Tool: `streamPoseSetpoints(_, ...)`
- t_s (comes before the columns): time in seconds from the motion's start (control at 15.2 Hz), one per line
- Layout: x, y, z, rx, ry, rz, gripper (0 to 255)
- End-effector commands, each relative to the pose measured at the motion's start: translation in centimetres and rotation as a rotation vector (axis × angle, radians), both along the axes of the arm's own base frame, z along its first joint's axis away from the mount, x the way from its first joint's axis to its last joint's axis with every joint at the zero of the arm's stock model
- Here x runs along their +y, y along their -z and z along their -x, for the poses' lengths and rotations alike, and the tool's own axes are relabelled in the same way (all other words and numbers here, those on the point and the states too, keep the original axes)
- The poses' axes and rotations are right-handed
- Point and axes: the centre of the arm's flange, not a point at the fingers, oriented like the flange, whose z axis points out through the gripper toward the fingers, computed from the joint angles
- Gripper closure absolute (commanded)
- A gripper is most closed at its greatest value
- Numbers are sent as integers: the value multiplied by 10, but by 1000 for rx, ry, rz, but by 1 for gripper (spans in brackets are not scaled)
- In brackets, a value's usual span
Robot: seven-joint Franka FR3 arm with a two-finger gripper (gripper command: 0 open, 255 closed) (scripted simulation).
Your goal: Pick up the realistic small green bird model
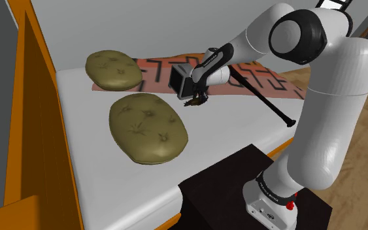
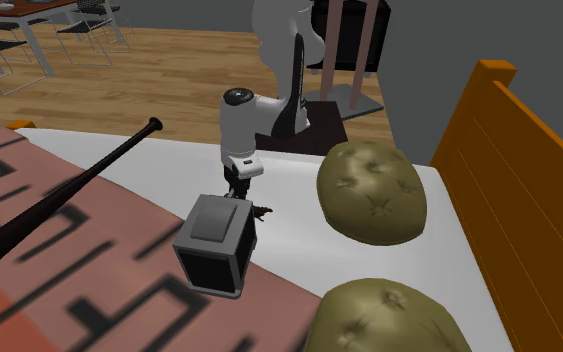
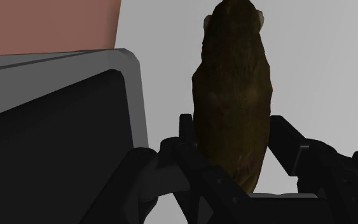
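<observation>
The small bird model (image 3: 231,95) is olive-brown, with its head pointing away from the hand. It stands between my gripper's (image 3: 233,149) two black fingers (image 3: 287,141), which press against its sides. In the shoulder view the gripper (image 1: 194,98) hangs low over the white sheet (image 1: 241,131), right beside a dark box (image 1: 181,80). The bird (image 1: 195,102) is a small dark shape at the fingertips. In the second exterior view the gripper (image 2: 245,200) points down behind the box (image 2: 217,245). I cannot tell whether the bird touches the sheet.
A black bat (image 1: 265,102) lies across the patterned reddish blanket (image 1: 156,67) and the sheet. Two olive pillows (image 1: 114,69) (image 1: 147,127) lie toward the orange headboard (image 1: 38,98). The dark box (image 3: 56,133) stands close beside one finger.
</observation>
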Motion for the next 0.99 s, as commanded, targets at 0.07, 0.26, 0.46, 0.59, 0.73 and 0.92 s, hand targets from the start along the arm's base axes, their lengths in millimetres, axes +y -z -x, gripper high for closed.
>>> streamPoseSetpoints(0.07,0,1,0,2,0,0,255)
streamPoseSetpoints(0.26,1,2,0,2,0,0,255)
streamPoseSetpoints(0.46,0,-10,0,2,0,0,255)
streamPoseSetpoints(0.59,0,-20,0,2,0,0,255)
streamPoseSetpoints(0.73,0,-31,0,2,0,0,255)
streamPoseSetpoints(0.92,0,-47,0,2,0,0,255)
